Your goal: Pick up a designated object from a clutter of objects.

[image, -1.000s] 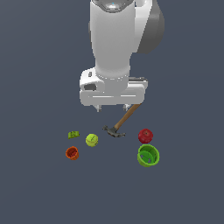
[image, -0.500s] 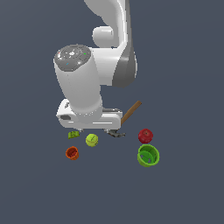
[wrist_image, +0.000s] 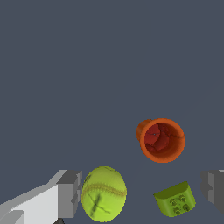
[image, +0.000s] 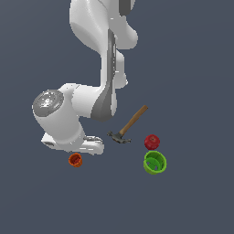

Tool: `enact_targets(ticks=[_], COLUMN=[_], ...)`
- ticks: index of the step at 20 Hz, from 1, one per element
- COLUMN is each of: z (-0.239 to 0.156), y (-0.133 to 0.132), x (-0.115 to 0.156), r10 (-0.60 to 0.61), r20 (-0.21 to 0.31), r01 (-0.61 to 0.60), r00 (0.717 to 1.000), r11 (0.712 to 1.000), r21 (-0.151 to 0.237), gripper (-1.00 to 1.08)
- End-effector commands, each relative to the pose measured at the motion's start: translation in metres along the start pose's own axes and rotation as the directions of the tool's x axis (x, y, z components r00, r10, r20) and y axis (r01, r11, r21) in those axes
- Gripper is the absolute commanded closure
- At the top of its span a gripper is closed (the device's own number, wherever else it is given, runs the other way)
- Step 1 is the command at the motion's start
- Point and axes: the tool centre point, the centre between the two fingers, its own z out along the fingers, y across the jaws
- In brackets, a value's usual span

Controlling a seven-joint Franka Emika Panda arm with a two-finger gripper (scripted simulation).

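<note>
The small orange-red cup [image: 75, 160] stands upright on the grey floor, just in front of the arm's white hand [image: 68, 137] in the exterior view. In the wrist view the cup [wrist_image: 162, 140] shows its open mouth. My gripper [wrist_image: 142, 192] is open and empty; its grey fingers [wrist_image: 70, 194] stand wide apart above the floor. The yellow-green tennis ball [wrist_image: 104, 193] and the tiny green block [wrist_image: 176, 199] lie between the fingers. The cup lies just beyond the gap. In the exterior view the hand hides the ball, the block and the fingertips.
The wooden-handled hammer [image: 130, 124] lies to the exterior view's right of the hand. The dark-red apple [image: 152, 141] and the larger green cup [image: 155, 162] sit further right, close together.
The arm has swung down and toward the exterior view's left. The hand now sits low over the tennis ball and green block, hiding them. The objects have not moved.
</note>
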Motion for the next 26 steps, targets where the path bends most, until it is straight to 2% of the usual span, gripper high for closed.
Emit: enact_targets(ticks=[1, 10, 17, 26], z=[0.016, 0.046, 0.052, 0.093], y=[0.015, 0.042, 0.043, 0.044], x=[0.005, 0.010, 0.009, 0.009], r10=[0.013, 0.036, 0.037, 0.037], r20=[-0.003, -0.006, -0.004, -0.005], r01=[-0.013, -0.036, -0.037, -0.038], r00=[1.000, 0.999, 0.999, 0.999], r11=[1.000, 0.999, 0.999, 0.999], r21=[-0.003, -0.010, -0.010, -0.010], gripper=[-0.92, -0.92, -0.92, -0.92])
